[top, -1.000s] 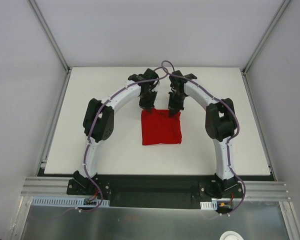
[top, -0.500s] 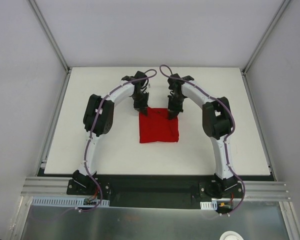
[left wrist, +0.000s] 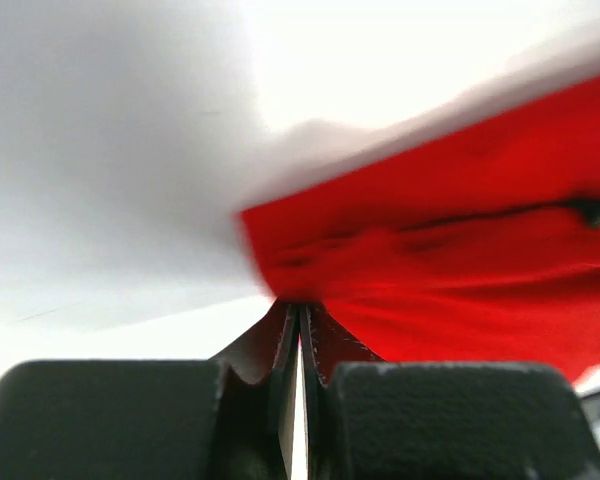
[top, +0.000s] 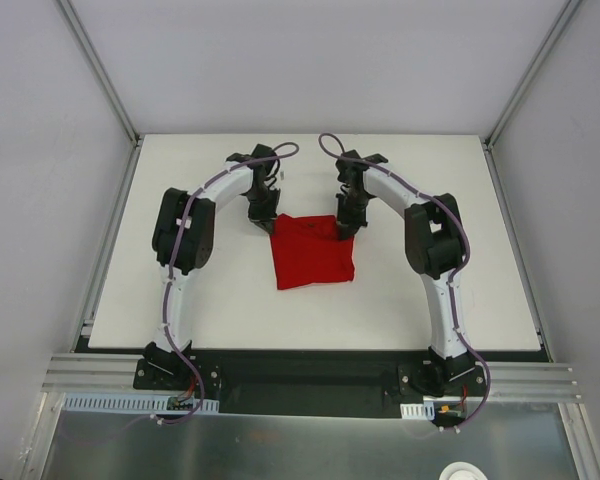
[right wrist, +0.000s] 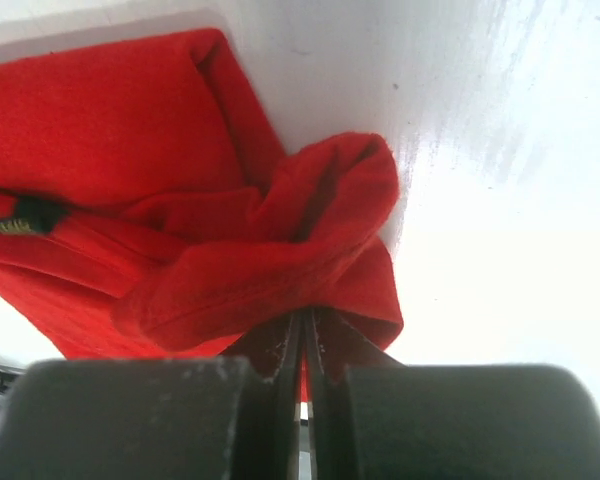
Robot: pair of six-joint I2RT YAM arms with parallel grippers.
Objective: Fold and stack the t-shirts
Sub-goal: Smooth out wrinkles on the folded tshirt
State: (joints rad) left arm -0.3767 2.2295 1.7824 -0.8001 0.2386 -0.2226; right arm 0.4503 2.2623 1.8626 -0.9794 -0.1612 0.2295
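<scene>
One red t-shirt (top: 312,255) lies folded into a rough square on the white table (top: 160,300), slightly skewed. My left gripper (top: 267,224) is at its far left corner. In the left wrist view the jaws (left wrist: 300,305) are shut with the red cloth (left wrist: 430,260) pinched at their tips; that view is blurred. My right gripper (top: 344,230) is at the far right corner. In the right wrist view it (right wrist: 302,315) is shut on a bunched fold of the shirt (right wrist: 130,130). A small dark label (right wrist: 20,218) shows on the cloth.
White walls with metal frame posts (top: 110,90) close in the table on the left, right and back. A black base plate (top: 310,375) and metal rail (top: 80,372) run along the near edge.
Both grippers have moved left, the left one more. The shirt has slid left with them and now lies slightly turned.
</scene>
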